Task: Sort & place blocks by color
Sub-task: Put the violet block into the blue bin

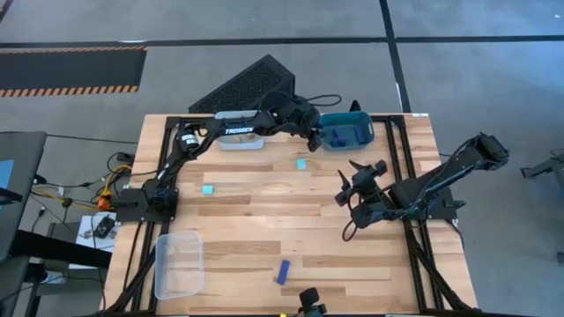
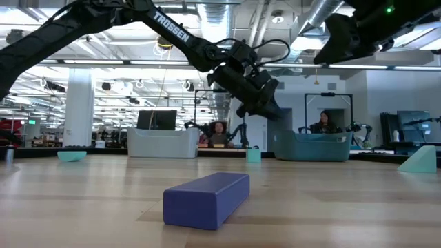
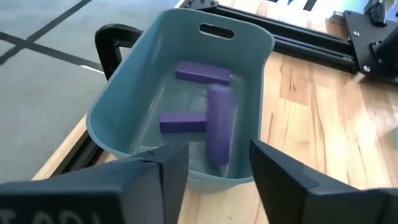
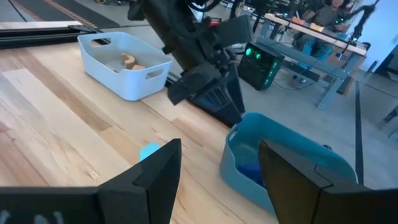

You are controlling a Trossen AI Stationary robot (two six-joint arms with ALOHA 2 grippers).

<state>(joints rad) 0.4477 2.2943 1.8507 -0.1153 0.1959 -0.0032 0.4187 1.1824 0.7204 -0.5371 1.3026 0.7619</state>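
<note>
Three dark blue slim bars (image 3: 208,127) are seen inside the teal plastic bin (image 3: 112,109), directly below and just ahead of the left claw (image 3: 214,165). Two of them lie flat and the third, blurred, is still dropping into the bin, just released by the left claw. The bars are plain rectangular blocks with a matte purple-blue surface and sharp edges. It is judged that the blue colour is being collected in this bin, and the left claw is held over it for that reason. The fingers of the left claw stand apart with nothing between them, so the claw is open and empty.

Farther out from the left claw, a white plastic bin (image 1: 240,141) is placed beside the teal one at the far edge of the counter (image 1: 264,220), and tan wooden pieces (image 4: 127,60) are seen inside it. It is probably meant for the wood colour.

On the open counter some blocks are not yet sorted. A little cyan cube (image 1: 301,164) lies near the teal bin, a second cyan cube (image 1: 208,189) lies toward the left arm's base, and one more dark blue bar (image 1: 283,272) rests well apart from both claws, near the front edge. A clear plastic bin (image 1: 179,264) stands at the front left corner; whether anything is in it cannot be told.

The right claw (image 1: 345,187) is held over the middle right of the counter, open and empty, pointed toward the bins. It seems to be waiting.
</note>
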